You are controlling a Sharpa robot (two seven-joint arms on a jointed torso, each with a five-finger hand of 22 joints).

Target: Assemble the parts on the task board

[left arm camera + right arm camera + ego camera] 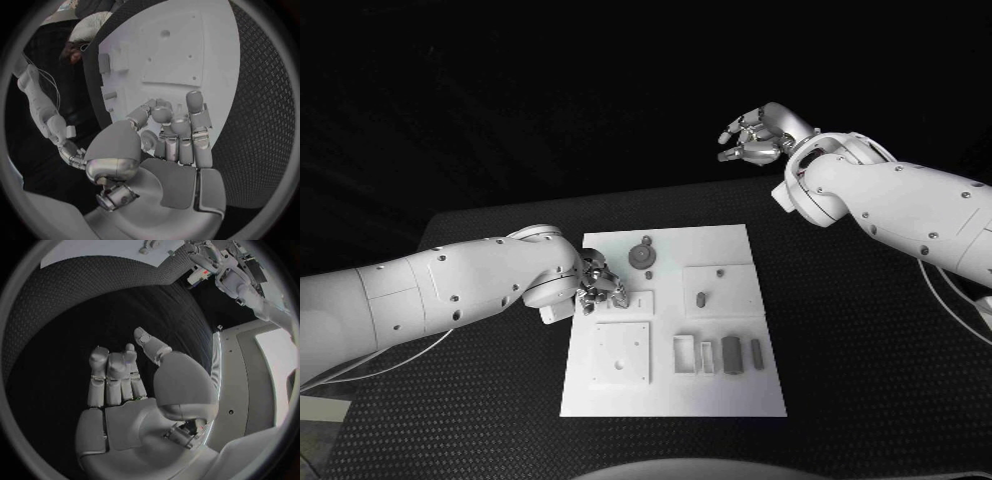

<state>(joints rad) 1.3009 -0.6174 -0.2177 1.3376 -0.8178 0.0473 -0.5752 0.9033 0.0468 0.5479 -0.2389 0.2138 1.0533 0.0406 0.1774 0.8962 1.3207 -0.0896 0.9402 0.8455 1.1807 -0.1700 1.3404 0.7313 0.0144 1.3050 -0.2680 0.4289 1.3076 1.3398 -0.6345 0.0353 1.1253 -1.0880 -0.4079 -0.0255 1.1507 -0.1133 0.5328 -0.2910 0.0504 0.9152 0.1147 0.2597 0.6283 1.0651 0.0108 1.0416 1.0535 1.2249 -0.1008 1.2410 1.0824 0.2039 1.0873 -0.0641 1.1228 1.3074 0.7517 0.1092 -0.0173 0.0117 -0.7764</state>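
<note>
Task board (733, 390) flat at mid-table, long side running away from the robot. Parts in grey: round piece (642, 255) near the far edge, small slot piece (698, 298) on a raised square at centre, a larger block and a small bar side by side toward the near right, beside an open frame (685, 354). Large square plate (622, 352) at near left, holes unfilled. Judged early to midway: several pieces loose or unseated, though seating hard to tell. Left hand (600, 283) at the board's left edge, fingers curled together over the board; whether pinching a part, cannot tell. Right hand (759, 135) raised well beyond the far edge, fingers loosely bent, holding nothing. Black table (862, 380) bare to the right of the board: ample room there. Left side tighter, forearm lying close alongside.
</note>
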